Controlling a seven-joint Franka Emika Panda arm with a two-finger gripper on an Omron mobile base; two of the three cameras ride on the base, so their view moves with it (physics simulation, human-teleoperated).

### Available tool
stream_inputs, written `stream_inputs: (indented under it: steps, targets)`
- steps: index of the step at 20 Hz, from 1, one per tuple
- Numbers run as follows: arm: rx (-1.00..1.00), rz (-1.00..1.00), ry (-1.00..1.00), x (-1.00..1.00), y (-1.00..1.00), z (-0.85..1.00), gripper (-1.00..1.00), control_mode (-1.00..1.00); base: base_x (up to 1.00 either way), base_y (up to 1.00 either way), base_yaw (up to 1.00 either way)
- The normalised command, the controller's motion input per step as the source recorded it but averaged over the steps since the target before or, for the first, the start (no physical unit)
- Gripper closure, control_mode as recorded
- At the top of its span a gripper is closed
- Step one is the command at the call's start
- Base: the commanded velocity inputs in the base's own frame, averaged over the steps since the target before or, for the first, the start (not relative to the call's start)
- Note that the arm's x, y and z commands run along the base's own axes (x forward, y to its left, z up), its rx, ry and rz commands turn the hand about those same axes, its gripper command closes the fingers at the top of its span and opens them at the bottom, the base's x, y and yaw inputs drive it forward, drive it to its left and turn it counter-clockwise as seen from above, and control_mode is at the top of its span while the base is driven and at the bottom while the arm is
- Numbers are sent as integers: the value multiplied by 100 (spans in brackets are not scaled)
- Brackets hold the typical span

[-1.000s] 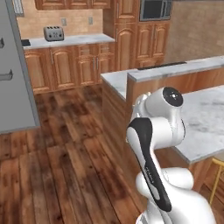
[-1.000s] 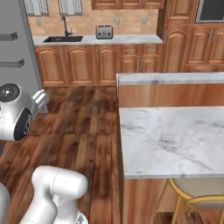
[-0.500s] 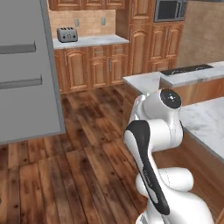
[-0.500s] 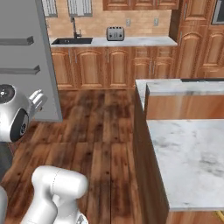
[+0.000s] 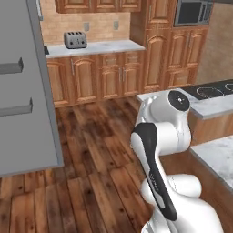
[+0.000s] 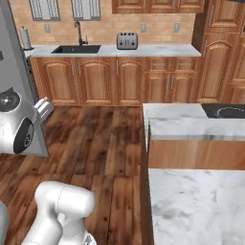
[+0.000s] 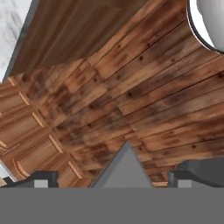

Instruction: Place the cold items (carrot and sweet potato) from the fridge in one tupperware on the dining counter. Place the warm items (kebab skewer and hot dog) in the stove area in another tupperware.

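Hand (image 7: 113,177) spread wide, empty, over bare floor (image 7: 144,100).
Nearest, white arm (image 5: 161,136) folded low above dark wood planks. Beside it to the right, marble worktop (image 6: 201,206) on a wood base, bare on top, with a cooktop (image 5: 210,89) at its far end. On the left, grey fridge (image 5: 22,91), door closed, two bar handles. Farther back, cabinets under a long worktop (image 6: 143,50) carrying a toaster (image 6: 127,40) and a sink (image 6: 76,49). Microwave (image 5: 193,12) set high in the tall cabinets. Cannot tell where carrot, sweet potato, skewer, hot dog or tupperware lie.
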Motion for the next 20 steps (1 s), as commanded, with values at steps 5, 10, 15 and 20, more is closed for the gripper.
stream_inputs:
  steps: [5,10,15,20]
  targets:
    - [0,0,0,0,0,0,-100,100,100,-17,3]
    - [0,0,0,0,0,0,-100,100,100,-9,0]
    - [0,0,0,0,0,0,-100,100,100,0,-2]
    - [0,0,0,0,0,0,-100,100,100,1,-13]
